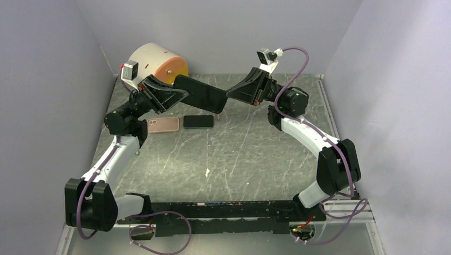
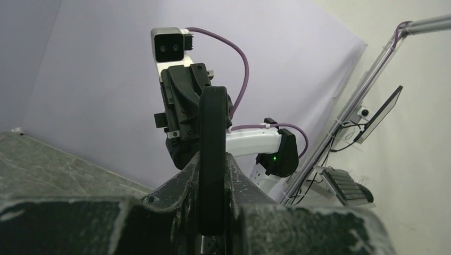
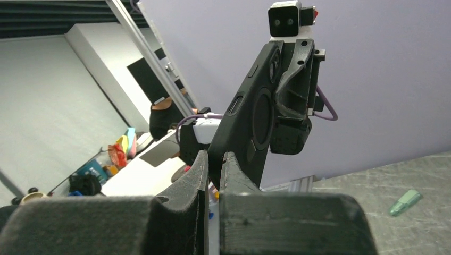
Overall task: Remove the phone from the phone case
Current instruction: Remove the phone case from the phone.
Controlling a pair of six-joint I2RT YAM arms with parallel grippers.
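Two robot arms hold a black phone case [image 1: 199, 93] in the air, upper centre of the overhead view, above the table [image 1: 255, 159]. The left gripper [image 1: 173, 95] is clamped on the case's left end. The right gripper [image 1: 232, 94] is pinched on its right end. Both sets of jaws are narrow, closed onto the case.

Wrist views: the case shows edge-on betw. the left fingers. From the right, its back shows w/ a round ring, side button cut-outs and a camera opening near the top. Can't tell for sure if a phone sits inside; the rim looks thick, so prob. yes.

On the table below, left of centre, a pink phone [image 1: 163, 125] and a black phone [image 1: 198, 121] lie flat, just beside each other. A round tub [image 1: 159, 64] sits upper left, and a small white scrap [image 1: 207, 172] lies mid-table.

Handling, as a guess: the case looks rubbery, bendy and grippy rather than slick. A phone inside would be stiff, glass-faced and fragile if dropped. Best hold: one gripper peels the rim at a corner while the other steadies the far end.
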